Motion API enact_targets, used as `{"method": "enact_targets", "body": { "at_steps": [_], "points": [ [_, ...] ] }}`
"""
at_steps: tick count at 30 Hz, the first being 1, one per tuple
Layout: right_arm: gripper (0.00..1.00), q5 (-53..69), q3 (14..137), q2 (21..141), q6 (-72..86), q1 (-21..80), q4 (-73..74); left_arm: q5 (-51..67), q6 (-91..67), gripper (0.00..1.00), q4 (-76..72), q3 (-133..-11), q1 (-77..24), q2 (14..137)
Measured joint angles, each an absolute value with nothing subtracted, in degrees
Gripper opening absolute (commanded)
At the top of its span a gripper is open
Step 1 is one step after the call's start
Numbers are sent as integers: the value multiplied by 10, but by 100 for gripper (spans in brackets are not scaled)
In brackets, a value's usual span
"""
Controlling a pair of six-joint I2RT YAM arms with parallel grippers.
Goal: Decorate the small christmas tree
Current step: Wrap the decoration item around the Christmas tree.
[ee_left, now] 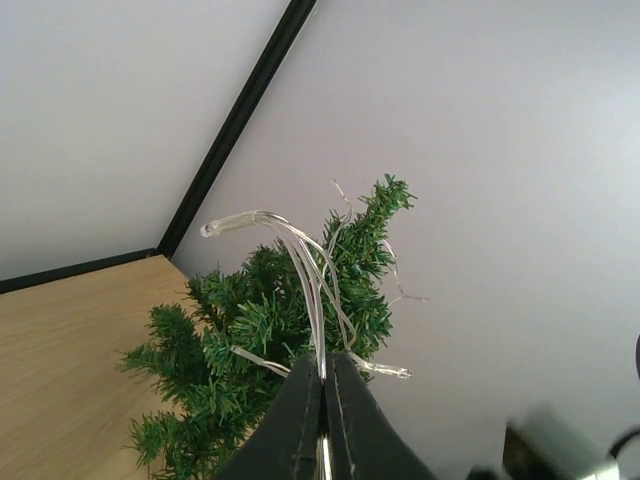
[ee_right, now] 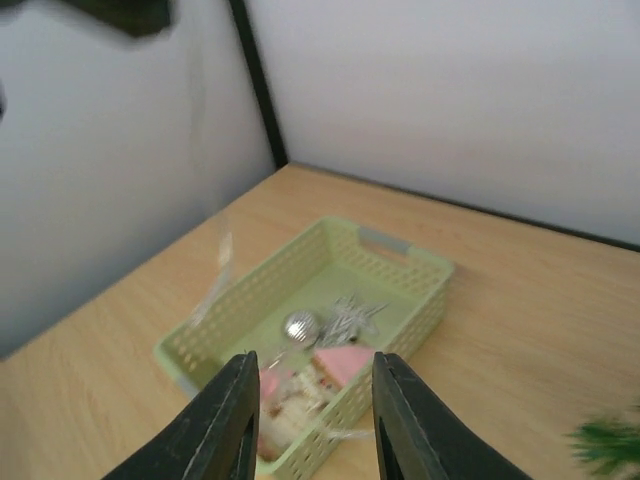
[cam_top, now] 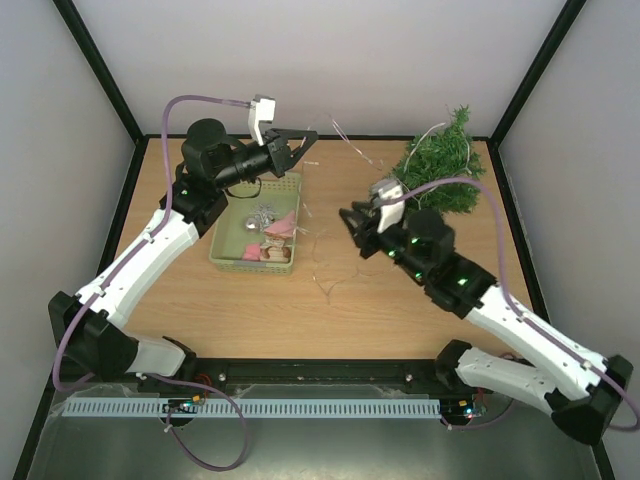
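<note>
Dark-green small christmas tree; clear light string; light woodgrain table. Pale-green basket, slotted lattice walls; inside it a silver ball, silver star, pink ornament.

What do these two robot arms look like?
The left arm and right arm match: white shells on the long links, chunky black joints; only the left shows small green lights. A lilac cable loops along each to a white camera block. The left gripper and right gripper are black, with two tapered fingers.
</note>
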State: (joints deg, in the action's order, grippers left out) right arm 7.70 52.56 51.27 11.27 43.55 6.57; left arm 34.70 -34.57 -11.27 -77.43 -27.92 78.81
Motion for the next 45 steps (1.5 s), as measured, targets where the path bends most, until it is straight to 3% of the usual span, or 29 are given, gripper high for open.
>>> {"method": "enact_targets", "body": {
  "at_steps": [7, 16, 28, 32, 36, 37, 45],
  "points": [
    [35, -22, 432, 598, 71, 573, -44, 346, -354, 2, -118, -773, -279, 788],
    [39, -110, 355, 680, 52, 577, -191, 345, -365, 2, -126, -770, -279, 788],
    [46, -119, 323, 744, 104, 577, -291, 345, -377, 2, -130, -767, -279, 787],
    [37, -115, 323, 773, 112, 577, -311, 345, -379, 2, -134, -759, -279, 784],
    [5, -116, 323, 789, 114, 577, -321, 344, -380, 2, -134, -757, -279, 782],
    [2, -117, 323, 788, 112, 577, -321, 343, -380, 2, -135, -757, -279, 782],
    [2, -115, 315, 677, 109, 577, -279, 331, -380, 4, -138, -757, -279, 779]
  ]
}}
